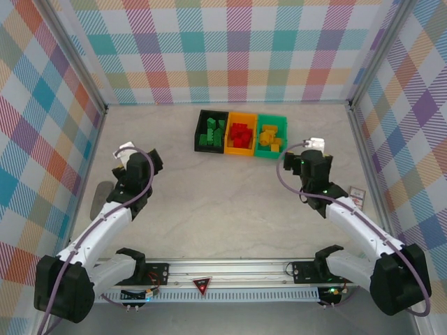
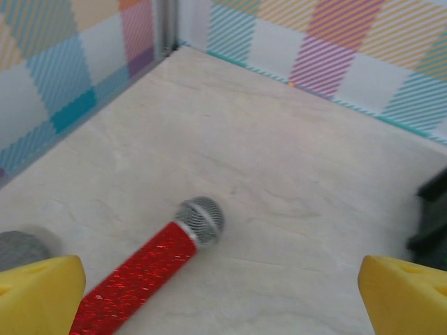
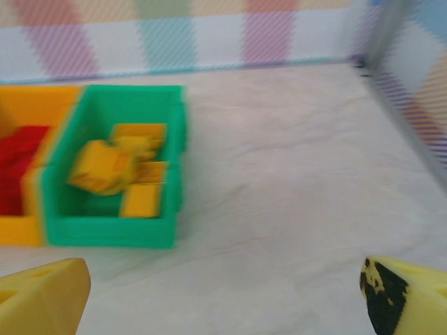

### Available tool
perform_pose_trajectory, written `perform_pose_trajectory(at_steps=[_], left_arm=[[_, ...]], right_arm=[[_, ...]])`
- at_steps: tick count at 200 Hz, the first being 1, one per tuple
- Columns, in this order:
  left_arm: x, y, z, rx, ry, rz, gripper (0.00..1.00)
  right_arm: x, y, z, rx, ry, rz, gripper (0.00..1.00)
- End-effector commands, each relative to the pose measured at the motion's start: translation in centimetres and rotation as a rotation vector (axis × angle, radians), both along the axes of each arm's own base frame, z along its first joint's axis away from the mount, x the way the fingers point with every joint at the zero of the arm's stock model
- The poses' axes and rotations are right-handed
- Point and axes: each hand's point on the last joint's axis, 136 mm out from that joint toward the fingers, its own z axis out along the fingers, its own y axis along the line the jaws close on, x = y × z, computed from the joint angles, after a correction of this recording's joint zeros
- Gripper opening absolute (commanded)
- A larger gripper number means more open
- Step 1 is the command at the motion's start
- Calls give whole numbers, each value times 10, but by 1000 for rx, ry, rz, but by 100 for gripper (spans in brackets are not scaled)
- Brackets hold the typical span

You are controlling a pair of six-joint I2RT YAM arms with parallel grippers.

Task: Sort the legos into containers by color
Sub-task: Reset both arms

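Observation:
Three joined bins stand at the back centre. The black bin (image 1: pixel 198 132) holds green legos (image 1: pixel 211 132), the orange bin (image 1: pixel 241 150) holds red legos (image 1: pixel 242 133), and the green bin (image 1: pixel 269 153) holds yellow-orange legos (image 1: pixel 270 136). In the right wrist view the green bin (image 3: pixel 105 230) with its yellow legos (image 3: pixel 115 167) lies ahead to the left, beside the orange bin (image 3: pixel 28 101) with red legos (image 3: pixel 17 167). My right gripper (image 3: pixel 223 279) is open over bare table. My left gripper (image 2: pixel 220 279) is open too, and holds nothing. Both grippers (image 1: pixel 133 159) (image 1: pixel 307 159) hang well short of the bins.
A red-and-grey microphone-like stick (image 2: pixel 154 262) lies on the table just ahead of my left fingers (image 2: pixel 38 293). A grey cylinder (image 2: pixel 19 248) sits at the far left. Checked walls close the table on three sides. A black bin edge (image 2: pixel 431 223) shows at the right.

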Motion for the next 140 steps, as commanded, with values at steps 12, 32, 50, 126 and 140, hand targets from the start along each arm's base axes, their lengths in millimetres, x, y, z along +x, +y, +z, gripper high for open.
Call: perform_pose_trajectory(at_steps=[12, 32, 50, 126, 140], left_arm=[[0, 23, -9, 102, -79, 54, 100], [6, 26, -25, 155, -111, 18, 100], [12, 30, -38, 178, -114, 13, 100], [37, -4, -86, 131, -158, -254, 100], [41, -8, -98, 133, -138, -275, 100]], right_arm=[[3, -63, -35, -55, 36, -199, 99], [9, -77, -56, -41, 26, -204, 99], [17, -69, -66, 5, -14, -118, 99], [44, -26, -80, 40, -95, 143, 99], [47, -25, -83, 43, -76, 152, 99]])
